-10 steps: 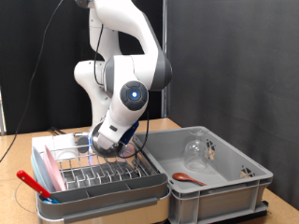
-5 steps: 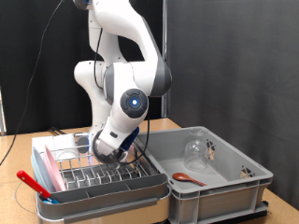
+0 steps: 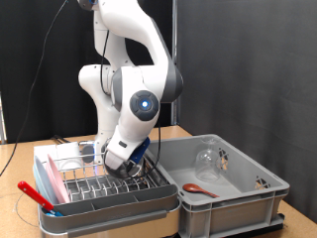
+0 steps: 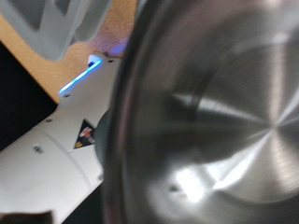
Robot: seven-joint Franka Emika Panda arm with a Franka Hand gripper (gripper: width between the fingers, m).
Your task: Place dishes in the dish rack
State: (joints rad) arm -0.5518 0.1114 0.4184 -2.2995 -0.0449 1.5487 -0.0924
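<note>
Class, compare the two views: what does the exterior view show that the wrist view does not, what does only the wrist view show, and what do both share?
Only the exterior view shows the dish rack, the pink plate at its left end, the glass in the grey crate, and the gripper low over the rack. Only the wrist view shows the steel bowl close up, filling the frame. Both show the white arm and the grey crate.

white arm bent low, elbow high, wrist angled down; pincer (image 3: 121, 165) at bottom, fingers hidden.
</note>
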